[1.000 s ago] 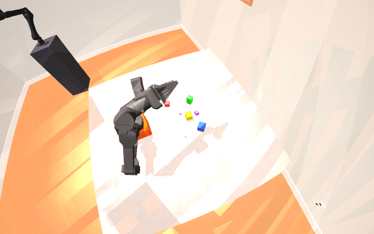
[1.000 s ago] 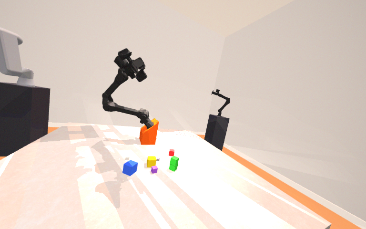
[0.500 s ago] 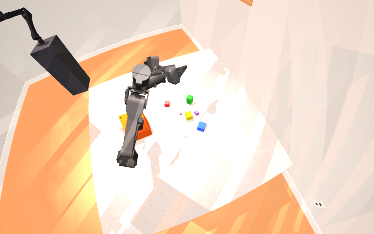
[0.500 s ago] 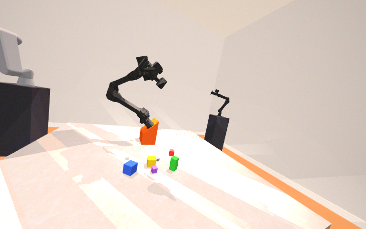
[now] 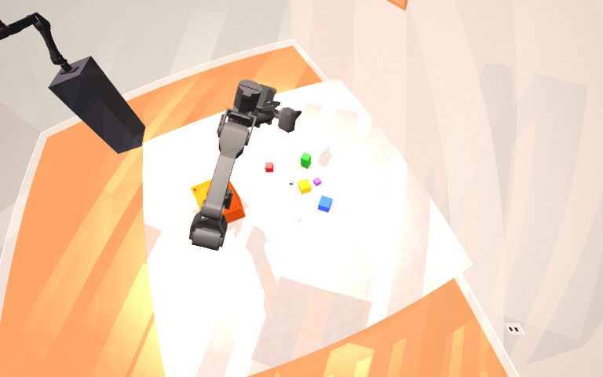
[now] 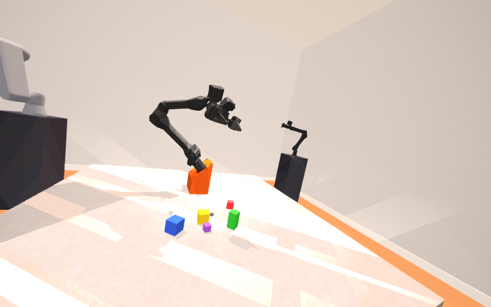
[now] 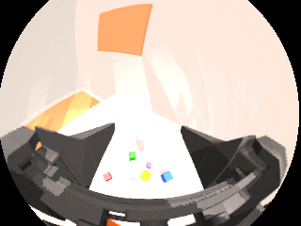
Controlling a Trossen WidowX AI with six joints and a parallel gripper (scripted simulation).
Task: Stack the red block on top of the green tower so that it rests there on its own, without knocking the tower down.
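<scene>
The pale worktop (image 6: 108,260) carries a red block (image 6: 229,204), a green tower (image 6: 233,219), a yellow block (image 6: 202,215), a blue block (image 6: 174,224), a small purple block (image 6: 206,226), and the arm's orange base (image 6: 199,180).

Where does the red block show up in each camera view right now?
Top: red block lies near the middle, left of the green tower.
Exterior: red block sits behind the tower, just up and left of it.
Wrist: red block is lower left, between the open pincer's fingers.
Shared landmark: the yellow block, beside the tower in all three.
</scene>
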